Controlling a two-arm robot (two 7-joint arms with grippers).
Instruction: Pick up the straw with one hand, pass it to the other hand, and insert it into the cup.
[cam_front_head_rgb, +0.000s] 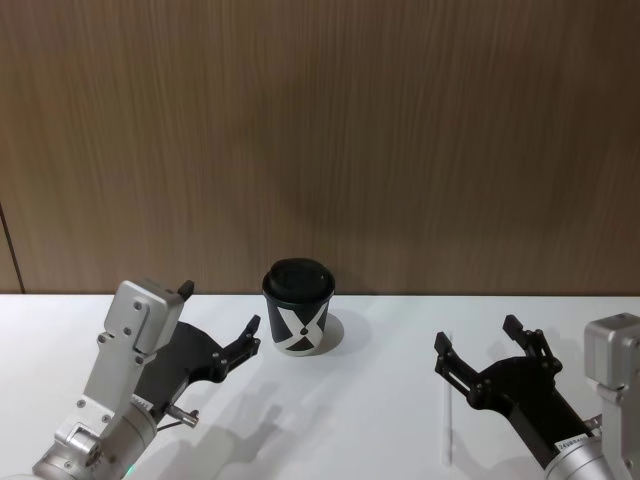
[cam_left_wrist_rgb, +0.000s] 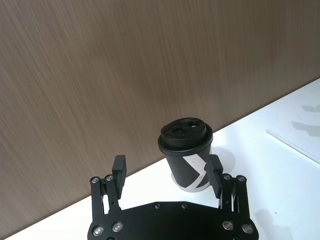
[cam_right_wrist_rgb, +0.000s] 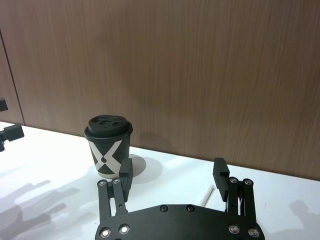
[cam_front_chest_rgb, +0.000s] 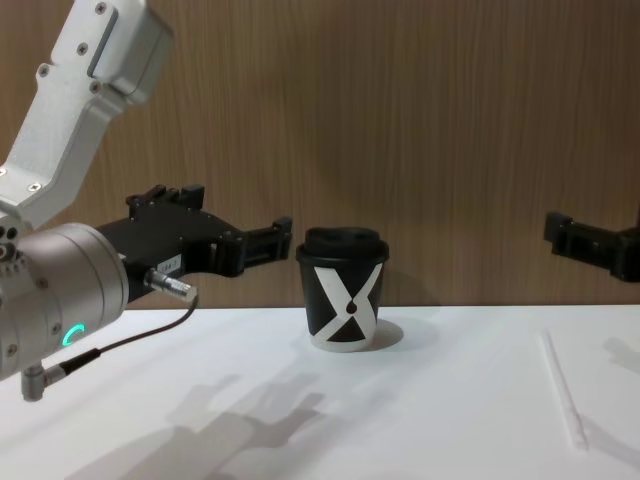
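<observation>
Tabletop (cam_front_head_rgb: 350, 420) holds straw (cam_front_head_rgb: 447, 410) beneath the wide-open, empty right gripper (cam_front_head_rgb: 476, 335); left gripper (cam_front_head_rgb: 221, 307) gapes empty beside the cup (cam_front_head_rgb: 298, 315).

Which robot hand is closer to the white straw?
The right gripper: the straw lies on the table close by it. The left gripper is on the far side of the cup.

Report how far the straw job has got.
Nothing is done yet. The straw lies flat on the table, untouched. The right gripper hangs open above it, the left gripper open beside the cup, both empty. Left to do: pick the straw up, hand it over, push it into the lidded cup.
</observation>
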